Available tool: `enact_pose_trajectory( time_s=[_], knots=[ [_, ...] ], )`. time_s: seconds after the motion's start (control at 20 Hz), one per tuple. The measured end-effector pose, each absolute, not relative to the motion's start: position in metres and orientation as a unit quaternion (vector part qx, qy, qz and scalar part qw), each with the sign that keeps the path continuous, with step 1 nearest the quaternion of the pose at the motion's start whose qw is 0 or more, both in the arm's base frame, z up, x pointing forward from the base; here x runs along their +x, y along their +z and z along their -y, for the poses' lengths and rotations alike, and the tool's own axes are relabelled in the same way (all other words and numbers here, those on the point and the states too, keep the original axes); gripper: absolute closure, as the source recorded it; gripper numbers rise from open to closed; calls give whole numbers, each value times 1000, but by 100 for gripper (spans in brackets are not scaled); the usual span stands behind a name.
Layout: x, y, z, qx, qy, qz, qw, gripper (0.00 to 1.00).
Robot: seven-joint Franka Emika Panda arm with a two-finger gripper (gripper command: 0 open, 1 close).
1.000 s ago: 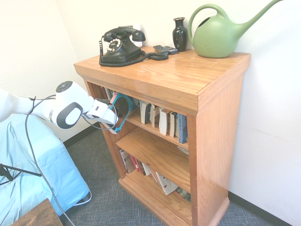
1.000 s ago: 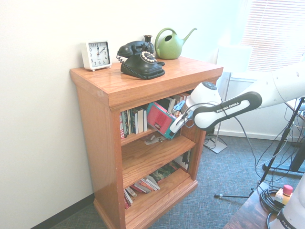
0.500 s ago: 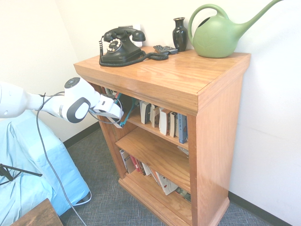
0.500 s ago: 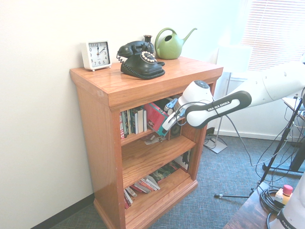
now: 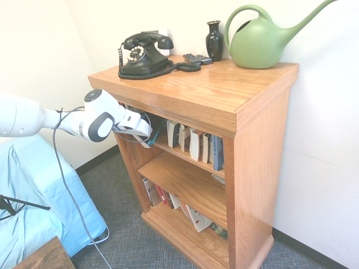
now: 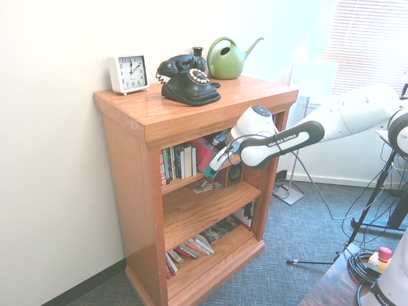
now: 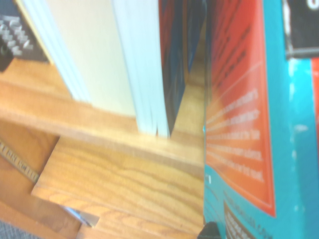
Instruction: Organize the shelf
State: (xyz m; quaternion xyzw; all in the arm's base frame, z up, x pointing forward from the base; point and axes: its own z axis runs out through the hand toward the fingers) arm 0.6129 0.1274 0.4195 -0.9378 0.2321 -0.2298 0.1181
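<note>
The shelf is an orange-brown wooden bookcase with three tiers. My gripper reaches into the left end of its top tier and is shut on a red and teal book. Only a teal sliver of that book shows past the white hand. The book leans at a tilt toward a row of upright paperbacks. Close up in the wrist view, the book's red and teal cover stands beside upright paperbacks on the tier's board.
On the shelf's top stand a black telephone, a dark vase, a green watering can and a white clock. Leaning books fill the bottom tier. A blue-draped object stands beside the arm.
My gripper has carried the book deeper into the top tier. The book has turned from a strong lean outside the opening to more nearly upright beside the row.
</note>
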Motion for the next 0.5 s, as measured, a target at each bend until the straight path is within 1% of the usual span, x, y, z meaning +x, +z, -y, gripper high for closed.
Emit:
enact_pose_trajectory(
  time_s=[0.5],
  knots=[
    [624,421,-146,-935,-230,-239,125,100]
  ],
)
